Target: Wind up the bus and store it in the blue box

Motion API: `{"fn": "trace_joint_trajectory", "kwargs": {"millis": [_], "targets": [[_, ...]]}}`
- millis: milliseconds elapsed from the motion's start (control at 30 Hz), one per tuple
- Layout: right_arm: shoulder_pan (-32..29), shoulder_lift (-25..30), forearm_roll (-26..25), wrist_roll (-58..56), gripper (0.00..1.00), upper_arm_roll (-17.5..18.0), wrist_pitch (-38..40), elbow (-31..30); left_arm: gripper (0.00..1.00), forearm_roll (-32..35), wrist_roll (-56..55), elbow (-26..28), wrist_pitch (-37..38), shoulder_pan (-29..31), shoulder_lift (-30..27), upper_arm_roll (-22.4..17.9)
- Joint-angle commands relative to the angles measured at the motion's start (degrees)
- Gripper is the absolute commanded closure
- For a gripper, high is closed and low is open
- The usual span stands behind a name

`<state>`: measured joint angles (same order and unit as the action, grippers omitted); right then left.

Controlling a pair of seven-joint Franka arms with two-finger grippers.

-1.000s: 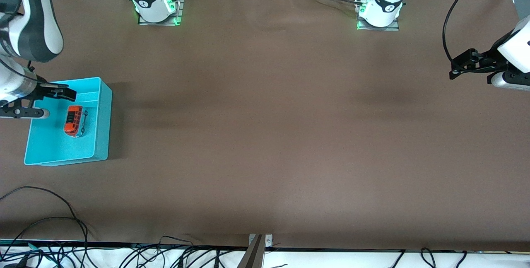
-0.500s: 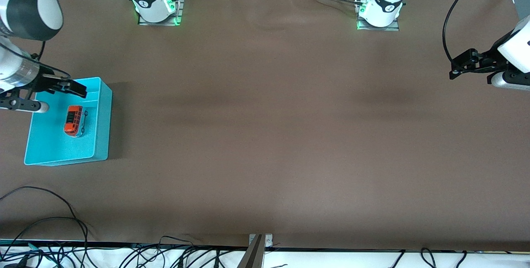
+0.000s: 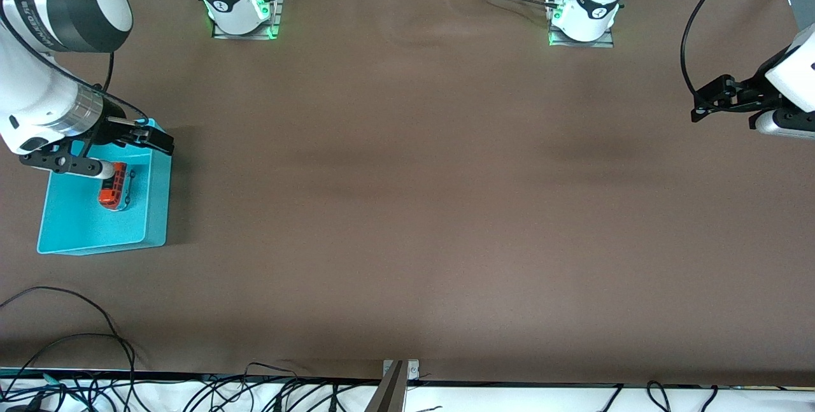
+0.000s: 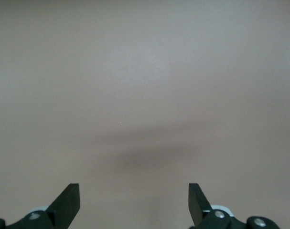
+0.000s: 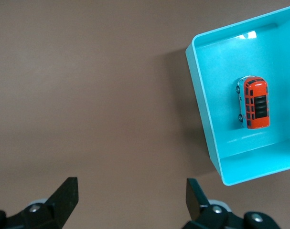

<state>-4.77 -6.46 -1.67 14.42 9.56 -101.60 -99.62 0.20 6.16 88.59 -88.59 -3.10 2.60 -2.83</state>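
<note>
The orange-red bus (image 3: 114, 190) lies inside the blue box (image 3: 159, 195) at the right arm's end of the table. Its end farther from the front camera is partly covered by the right wrist. The right wrist view shows the whole bus (image 5: 256, 104) on the floor of the blue box (image 5: 202, 109). My right gripper (image 3: 156, 142) is open and empty, up over the box's corner and the bare table beside it (image 5: 130, 191). My left gripper (image 3: 705, 105) waits open and empty over bare table at the left arm's end (image 4: 134, 195).
The two arm bases (image 3: 239, 7) (image 3: 582, 14) stand at the table's edge farthest from the front camera. Loose cables (image 3: 76, 348) and a metal bracket (image 3: 398, 374) lie along the nearest edge. Brown cloth covers the table.
My right arm has swung from the box's outer side across it toward the table's middle, and the open gripper now sits over the box's corner. The bus, box and left arm have not moved.
</note>
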Motion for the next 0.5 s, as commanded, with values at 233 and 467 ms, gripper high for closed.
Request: {"fn": "trace_joint_trajectory", "kwargs": {"millis": [233, 467], "targets": [[1.2, -5.1, 1.3, -0.2, 0.0, -0.8, 12.8, 14.9, 0.0, 0.7, -0.3, -1.3, 1.0, -0.2, 0.4, -0.1], [1.1, -5.4, 1.3, -4.5, 0.0, -2.5, 15.6, 16.7, 0.0, 0.7, -0.3, -1.3, 1.0, -0.1, 0.3, -0.1]]}}
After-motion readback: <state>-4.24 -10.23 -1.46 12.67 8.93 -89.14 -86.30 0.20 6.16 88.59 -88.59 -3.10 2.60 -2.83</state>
